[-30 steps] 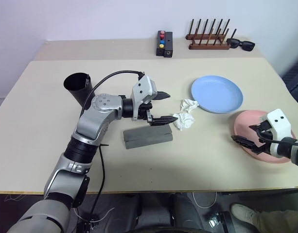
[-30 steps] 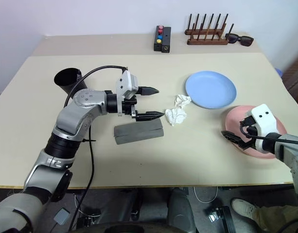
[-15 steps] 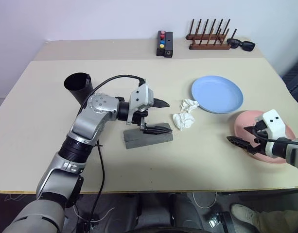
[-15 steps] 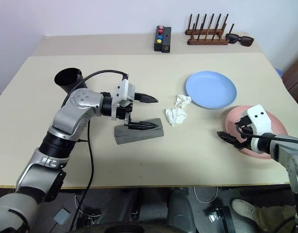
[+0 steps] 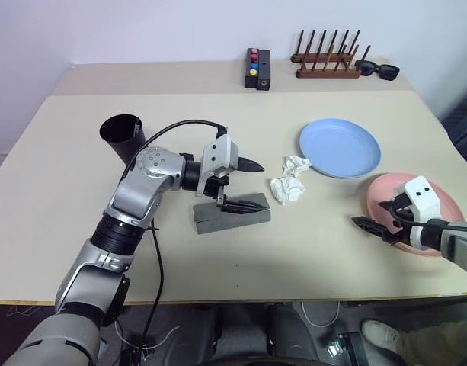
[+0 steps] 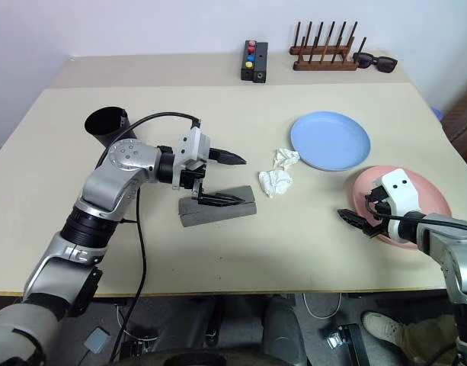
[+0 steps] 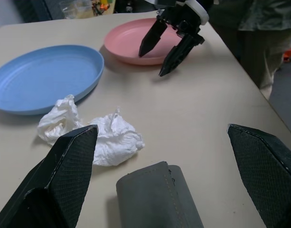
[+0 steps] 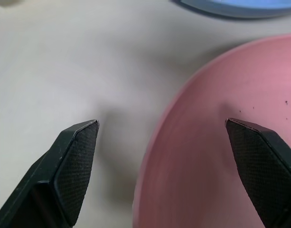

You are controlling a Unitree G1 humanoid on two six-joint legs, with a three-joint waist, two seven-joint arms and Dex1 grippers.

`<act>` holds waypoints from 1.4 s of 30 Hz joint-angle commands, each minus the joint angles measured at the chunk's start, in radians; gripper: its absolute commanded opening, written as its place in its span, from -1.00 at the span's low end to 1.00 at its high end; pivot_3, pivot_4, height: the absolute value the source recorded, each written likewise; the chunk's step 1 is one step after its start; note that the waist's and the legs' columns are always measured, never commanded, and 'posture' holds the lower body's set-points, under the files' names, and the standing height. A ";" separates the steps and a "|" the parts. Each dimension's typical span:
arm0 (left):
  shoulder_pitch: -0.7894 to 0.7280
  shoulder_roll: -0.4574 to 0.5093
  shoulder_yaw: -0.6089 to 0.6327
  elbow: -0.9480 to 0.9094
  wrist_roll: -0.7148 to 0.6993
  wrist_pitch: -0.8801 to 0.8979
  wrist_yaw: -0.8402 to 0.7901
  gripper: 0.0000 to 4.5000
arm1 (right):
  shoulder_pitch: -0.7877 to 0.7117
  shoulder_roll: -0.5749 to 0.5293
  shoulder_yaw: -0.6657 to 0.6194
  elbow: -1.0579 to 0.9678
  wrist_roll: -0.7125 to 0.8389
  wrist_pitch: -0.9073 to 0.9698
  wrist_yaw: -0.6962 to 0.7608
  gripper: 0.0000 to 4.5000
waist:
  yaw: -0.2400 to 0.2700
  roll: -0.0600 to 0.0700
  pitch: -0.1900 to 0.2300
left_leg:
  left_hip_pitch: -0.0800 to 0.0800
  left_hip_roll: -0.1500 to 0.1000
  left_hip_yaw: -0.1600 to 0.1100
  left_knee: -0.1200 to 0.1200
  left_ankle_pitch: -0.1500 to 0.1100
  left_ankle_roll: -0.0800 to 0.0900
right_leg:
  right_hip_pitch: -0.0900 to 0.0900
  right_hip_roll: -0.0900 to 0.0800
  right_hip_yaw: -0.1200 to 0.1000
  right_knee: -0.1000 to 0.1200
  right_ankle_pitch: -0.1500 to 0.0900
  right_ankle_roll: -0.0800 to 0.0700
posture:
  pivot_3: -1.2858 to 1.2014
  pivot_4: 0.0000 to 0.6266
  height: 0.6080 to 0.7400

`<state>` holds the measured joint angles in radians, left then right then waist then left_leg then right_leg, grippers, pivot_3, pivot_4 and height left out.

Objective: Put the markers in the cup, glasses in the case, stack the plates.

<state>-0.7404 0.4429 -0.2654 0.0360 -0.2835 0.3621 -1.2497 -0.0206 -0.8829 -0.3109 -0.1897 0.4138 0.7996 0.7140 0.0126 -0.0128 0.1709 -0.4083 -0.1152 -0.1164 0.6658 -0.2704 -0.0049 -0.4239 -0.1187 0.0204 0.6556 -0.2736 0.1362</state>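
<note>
pale beige table (image 5: 81, 229) against a white wall, with a small black button box (image 5: 257, 69), a wooden rack (image 5: 328, 57) and dark sunglasses (image 5: 378, 70) along its far edge, well away from both hands.

since a second ago the left gripper (image 5: 244, 184) has drawn back and dropped from near the crumpled tissue (image 5: 290, 181) to sit over the grey case (image 5: 231, 216), jaws spread wide, one finger hovering above the closed lid, nothing held. the right gripper (image 5: 378, 216) has eased lower and out toward the near-left rim of the pink plate (image 5: 427, 245); its jaws are wide apart too, straddling that rim without pinching it. my reading: the left hand is lining up on the case while the right prepares to lift the pink plate for stacking.

the case is shut, so its contents can't be seen. the black cup (image 5: 124, 137) stands behind the left forearm; its inside isn't readable. the blue plate (image 5: 340, 147), beyond the right hand and past the tissue from the left, is bare, and so is the pink one.
</note>
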 commanded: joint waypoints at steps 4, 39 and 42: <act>-0.002 0.017 -0.012 -0.030 -0.001 -0.012 -0.027 0.98 | -0.016 0.001 0.000 0.006 -0.002 -0.017 0.005 0.94 | 0.000 0.000 0.000 | 0.000 0.000 0.000 0.000 0.000 0.000 | 0.000 0.000 0.000 0.000 0.000 0.000 | 0.03 -0.52 1.00; 0.020 0.053 0.002 -0.030 0.001 -0.014 0.015 1.00 | -0.216 -0.037 0.074 0.131 -0.187 -0.253 -0.035 -0.97 | -0.003 0.000 0.000 | 0.000 0.000 0.000 0.000 0.000 0.000 | 0.000 0.000 0.000 0.000 0.000 0.000 | 0.03 -0.52 1.00; 0.023 0.054 0.004 -0.034 0.001 -0.011 0.025 1.00 | -0.268 -0.036 0.086 0.155 -0.215 -0.291 -0.039 -0.97 | -0.001 0.000 0.000 | 0.000 0.001 0.000 -0.001 0.000 0.000 | 0.000 0.000 0.000 0.000 0.000 0.000 | 0.03 -0.52 1.00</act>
<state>-0.7178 0.4919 -0.2873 0.0353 -0.2731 0.3593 -1.2332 -0.2613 -0.8966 -0.2108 -0.0309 0.2148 0.5445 0.6834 0.0118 -0.0131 0.1705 -0.4080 -0.1147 -0.1161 0.6652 -0.2704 -0.0049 -0.4241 -0.1183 0.0204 0.6553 -0.2736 0.1362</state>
